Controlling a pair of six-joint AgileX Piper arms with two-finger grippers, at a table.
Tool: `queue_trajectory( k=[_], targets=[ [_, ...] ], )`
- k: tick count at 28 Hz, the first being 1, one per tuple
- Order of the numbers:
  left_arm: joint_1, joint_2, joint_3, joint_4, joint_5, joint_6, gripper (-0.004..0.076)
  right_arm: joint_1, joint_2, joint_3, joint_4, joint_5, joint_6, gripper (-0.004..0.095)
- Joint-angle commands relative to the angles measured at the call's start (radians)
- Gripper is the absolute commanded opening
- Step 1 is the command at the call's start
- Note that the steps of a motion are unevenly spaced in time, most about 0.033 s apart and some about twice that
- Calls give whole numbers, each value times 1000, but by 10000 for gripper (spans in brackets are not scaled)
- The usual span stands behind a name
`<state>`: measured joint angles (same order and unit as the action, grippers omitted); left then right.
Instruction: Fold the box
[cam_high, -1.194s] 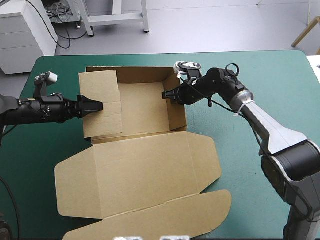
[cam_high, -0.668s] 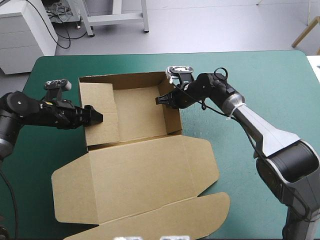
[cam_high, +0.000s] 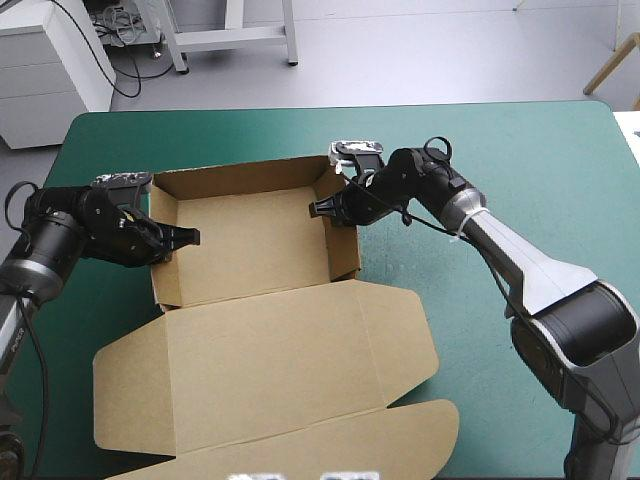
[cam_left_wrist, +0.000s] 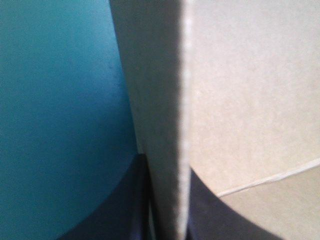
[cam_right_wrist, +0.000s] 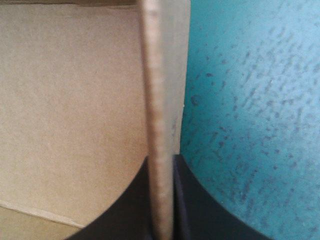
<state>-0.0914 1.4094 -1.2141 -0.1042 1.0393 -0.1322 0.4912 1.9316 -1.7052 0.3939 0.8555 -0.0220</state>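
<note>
The box (cam_high: 250, 235) sits mid-worktop (cam_high: 520, 150) as an open tray, walls up. The left hand (cam_high: 188, 237) is clamped on its left wall, the right hand (cam_high: 316, 209) on its right. The lid (cam_high: 270, 370) lies flat, so it still needs closing.

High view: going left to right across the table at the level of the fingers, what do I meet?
The left gripper, shut on the left wall → the open floor of the box → the right gripper, shut on the right wall → bare teal-green cover.
</note>
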Motion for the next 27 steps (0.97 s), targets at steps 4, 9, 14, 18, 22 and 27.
queue_trajectory(
  k=[4, 9, 14, 18, 22, 27],
  targets=[
    [-89, 4, -35, 219, -9, -137, -10, 4, -61, -30, 43, -21, -10, -18],
    [-106, 59, -91, 194, -3, -130, -10, 2, -72, -30, -64, 43, 22, -18],
    [-162, 139, -178, 173, 0, -123, -10, -22, -118, -32, -195, 96, 84, -18],
    [-195, 218, -241, 130, 3, -122, -10, -90, -147, -34, -253, 204, 84, -19],
    [-231, 304, -306, 91, 23, -105, -10, -161, -151, -34, -336, 313, 100, -19],
    [-274, 381, -368, 67, 30, -99, -10, -178, -149, -20, -387, 346, 129, -19]
  ],
)
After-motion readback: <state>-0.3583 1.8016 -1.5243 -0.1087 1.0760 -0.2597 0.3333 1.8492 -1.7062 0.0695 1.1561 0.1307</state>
